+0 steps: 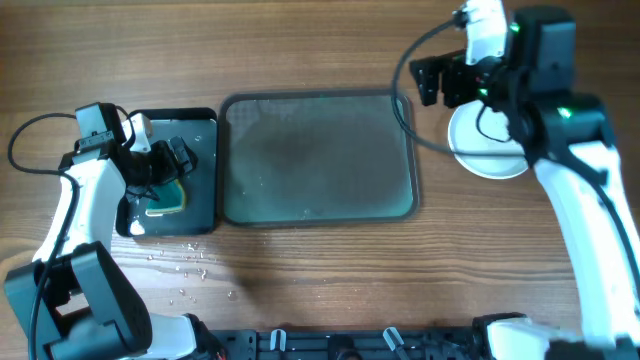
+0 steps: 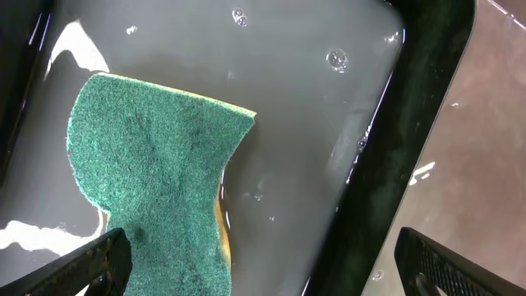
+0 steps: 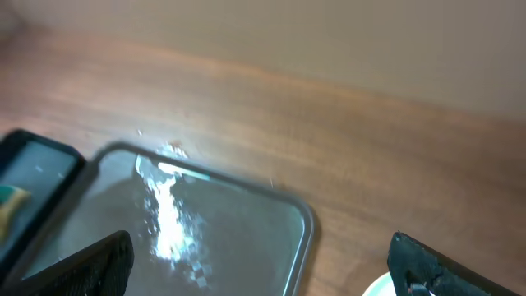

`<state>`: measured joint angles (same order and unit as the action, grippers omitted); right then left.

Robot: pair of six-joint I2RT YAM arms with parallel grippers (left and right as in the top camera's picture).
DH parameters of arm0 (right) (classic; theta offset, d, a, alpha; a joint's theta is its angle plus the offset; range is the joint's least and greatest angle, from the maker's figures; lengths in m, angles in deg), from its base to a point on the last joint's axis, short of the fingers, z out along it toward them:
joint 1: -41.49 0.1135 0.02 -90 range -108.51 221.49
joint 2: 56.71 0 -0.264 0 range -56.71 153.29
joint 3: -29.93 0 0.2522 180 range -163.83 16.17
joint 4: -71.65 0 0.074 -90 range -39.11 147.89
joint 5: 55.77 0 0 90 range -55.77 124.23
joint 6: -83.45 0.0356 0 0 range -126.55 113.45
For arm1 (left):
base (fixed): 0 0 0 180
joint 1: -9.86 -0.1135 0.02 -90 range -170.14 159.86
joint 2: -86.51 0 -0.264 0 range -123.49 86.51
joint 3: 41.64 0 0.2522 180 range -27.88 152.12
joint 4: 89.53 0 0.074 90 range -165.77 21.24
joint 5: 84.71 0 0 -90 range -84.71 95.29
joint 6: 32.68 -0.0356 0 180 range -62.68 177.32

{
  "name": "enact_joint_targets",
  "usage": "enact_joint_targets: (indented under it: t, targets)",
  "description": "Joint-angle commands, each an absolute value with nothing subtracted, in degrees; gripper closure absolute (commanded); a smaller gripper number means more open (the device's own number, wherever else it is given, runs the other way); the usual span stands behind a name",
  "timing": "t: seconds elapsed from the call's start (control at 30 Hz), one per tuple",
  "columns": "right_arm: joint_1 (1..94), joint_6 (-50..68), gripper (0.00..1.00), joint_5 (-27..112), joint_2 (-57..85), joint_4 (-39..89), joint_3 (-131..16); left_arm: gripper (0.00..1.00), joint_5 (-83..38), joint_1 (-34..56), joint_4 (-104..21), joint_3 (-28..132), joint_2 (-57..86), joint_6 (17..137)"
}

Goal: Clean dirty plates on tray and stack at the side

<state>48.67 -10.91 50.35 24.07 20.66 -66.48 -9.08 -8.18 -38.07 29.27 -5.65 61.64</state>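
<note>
The large grey-green tray (image 1: 318, 155) lies in the middle of the table with nothing on it; its wet corner shows in the right wrist view (image 3: 222, 230). White plates (image 1: 490, 150) sit stacked on the table to its right, partly hidden by my right arm; I cannot tell how many, and no aqua plate shows. A sliver of plate rim shows in the right wrist view (image 3: 376, 288). My right gripper (image 1: 440, 80) (image 3: 263, 263) is open and empty above the tray's far right corner. My left gripper (image 1: 172, 165) (image 2: 271, 263) is open over a green sponge (image 2: 156, 189).
A small glossy black tray (image 1: 200, 140) (image 2: 329, 123) holds water and the green-and-yellow sponge (image 1: 168, 198) at the left. Water drops (image 1: 185, 265) lie on the wood in front of it. The black tray's edge shows in the right wrist view (image 3: 33, 164).
</note>
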Motion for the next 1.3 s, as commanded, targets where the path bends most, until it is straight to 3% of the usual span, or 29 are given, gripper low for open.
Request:
enact_joint_targets:
  t: [0.0, 0.53, 0.8, 1.07, 1.27]
  targets:
    - [49.09, -10.95, 0.0, 51.0, 16.96, 20.75, -66.75, 0.0, -8.75, -7.92, -38.07, 28.98, -6.13, 61.15]
    - [49.07, -12.59, 0.0, 45.85, -7.08, 24.72, -60.93, 0.0, -8.75, -7.92, -38.09, 28.98, -6.13, 61.15]
    - [48.63, -18.14, 0.01, 45.85, -29.07, 41.38, -33.24, 0.0, -8.75, -7.98, -38.07, 28.98, -6.13, 61.15]
    - [45.18, -18.36, 0.01, 48.66, -49.18, 66.95, -0.76, 0.0, -8.75, -7.92, -38.31, 28.98, -6.13, 61.15]
    - [44.41, -18.34, 0.0, 48.88, -54.29, 75.24, 9.71, 0.0, -8.75, -7.9, -38.31, 29.0, -6.13, 61.15]
